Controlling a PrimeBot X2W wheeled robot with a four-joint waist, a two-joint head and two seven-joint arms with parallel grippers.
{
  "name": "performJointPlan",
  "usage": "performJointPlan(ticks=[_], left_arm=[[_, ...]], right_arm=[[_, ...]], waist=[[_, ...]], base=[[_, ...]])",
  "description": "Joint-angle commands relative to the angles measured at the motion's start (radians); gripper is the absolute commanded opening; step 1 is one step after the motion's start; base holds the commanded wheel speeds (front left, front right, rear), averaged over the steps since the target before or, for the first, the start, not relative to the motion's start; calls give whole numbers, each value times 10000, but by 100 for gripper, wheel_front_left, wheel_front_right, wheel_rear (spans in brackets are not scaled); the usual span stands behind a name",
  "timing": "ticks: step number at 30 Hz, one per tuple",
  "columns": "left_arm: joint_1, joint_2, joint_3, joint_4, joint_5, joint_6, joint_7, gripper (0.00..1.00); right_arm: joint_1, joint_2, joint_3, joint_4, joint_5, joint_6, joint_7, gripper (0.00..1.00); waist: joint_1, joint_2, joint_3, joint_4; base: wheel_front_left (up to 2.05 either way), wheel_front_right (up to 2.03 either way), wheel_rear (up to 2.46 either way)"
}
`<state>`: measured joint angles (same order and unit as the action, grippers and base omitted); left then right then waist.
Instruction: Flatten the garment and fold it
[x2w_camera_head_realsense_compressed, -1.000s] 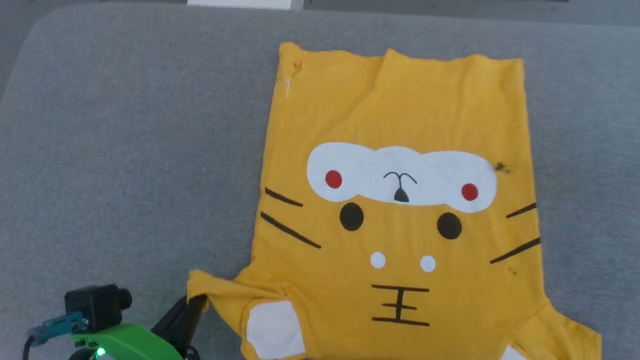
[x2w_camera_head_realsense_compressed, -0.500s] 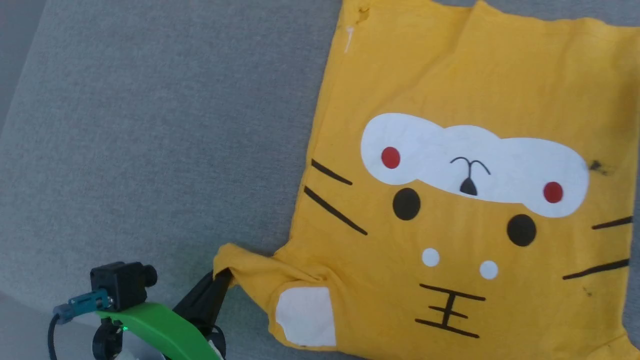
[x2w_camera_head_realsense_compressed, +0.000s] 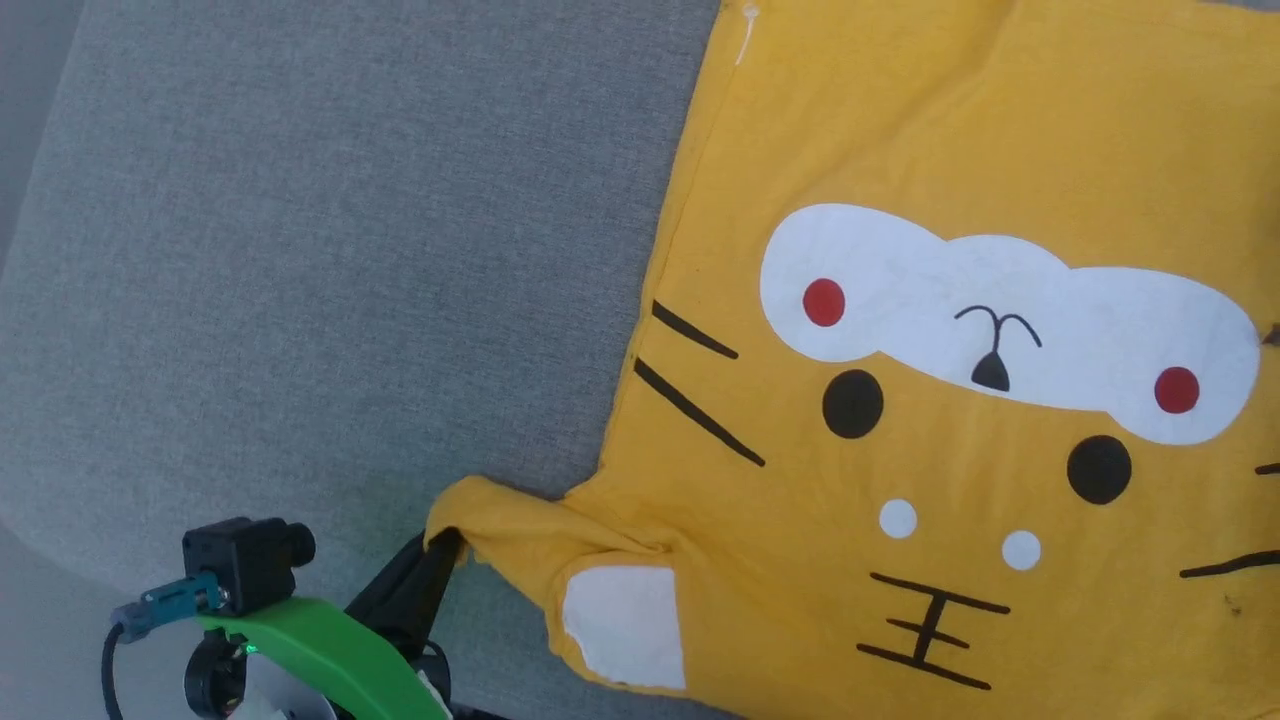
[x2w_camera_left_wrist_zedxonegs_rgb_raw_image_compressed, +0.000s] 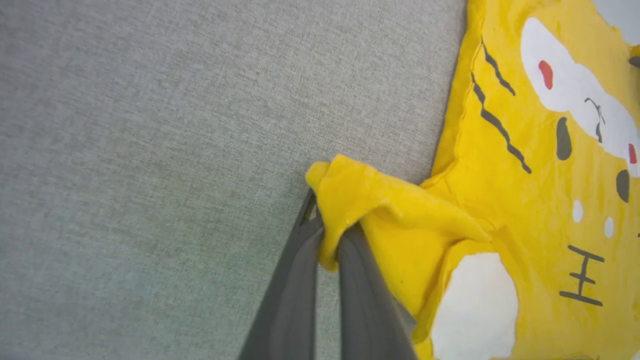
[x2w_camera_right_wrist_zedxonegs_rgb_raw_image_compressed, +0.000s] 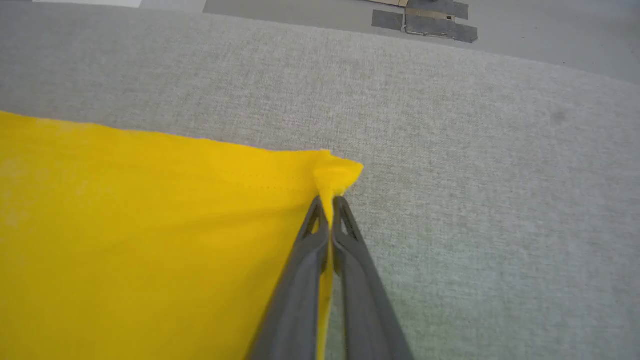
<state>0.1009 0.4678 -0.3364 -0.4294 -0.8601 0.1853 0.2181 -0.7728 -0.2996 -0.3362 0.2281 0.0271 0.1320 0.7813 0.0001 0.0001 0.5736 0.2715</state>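
While its two dark fingers press together on the bunched tip of a sleeve (x2w_camera_left_wrist_zedxonegs_rgb_raw_image_compressed: 385, 200), the left gripper (x2w_camera_left_wrist_zedxonegs_rgb_raw_image_compressed: 327, 235) rises from the bottom middle of the left wrist view. The right gripper (x2w_camera_right_wrist_zedxonegs_rgb_raw_image_compressed: 327, 207), at the centre of the right wrist view, is pinched on a corner of the garment (x2w_camera_head_realsense_compressed: 930, 150). This yellow shirt lies print-up across the right of the head view on a grey cloth surface (x2w_camera_head_realsense_compressed: 300, 250), with a white patch (x2w_camera_head_realsense_compressed: 625, 625) beside the held sleeve.

T-shirt (x2w_camera_head_realsense_compressed: 950, 130) x1 | L gripper (x2w_camera_left_wrist_zedxonegs_rgb_raw_image_compressed: 327, 232) x1 | R gripper (x2w_camera_right_wrist_zedxonegs_rgb_raw_image_compressed: 328, 202) x1 | grey surface (x2w_camera_head_realsense_compressed: 300, 250) x1
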Motion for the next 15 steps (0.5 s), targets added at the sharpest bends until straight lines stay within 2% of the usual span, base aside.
performJointPlan(ticks=[1, 7, 11, 15], left_arm=[[-216, 27, 69, 17, 125, -32, -96, 0], [-136, 91, 287, 6, 209, 86, -291, 0], [69, 169, 445, -47, 182, 185, -354, 0], [347, 333, 596, -79, 226, 333, -354, 0]], right_arm=[[122, -43, -96, -40, 99, -13, -165, 0], [1274, -16, -244, -949, 668, -13, -814, 0], [2782, 477, -751, -1988, 1222, -13, -1099, 0], [4909, 1261, -1575, -3323, 1574, -13, -1216, 0]], waist=[[-1, -1, -336, -314], [-1, -1, -1166, -983], [-1, -1, -1802, -1570], [-1, -1, -2354, -2190]], base=[[0, 0, 0], [0, 0, 0], [0, 0, 0], [0, 0, 0]])
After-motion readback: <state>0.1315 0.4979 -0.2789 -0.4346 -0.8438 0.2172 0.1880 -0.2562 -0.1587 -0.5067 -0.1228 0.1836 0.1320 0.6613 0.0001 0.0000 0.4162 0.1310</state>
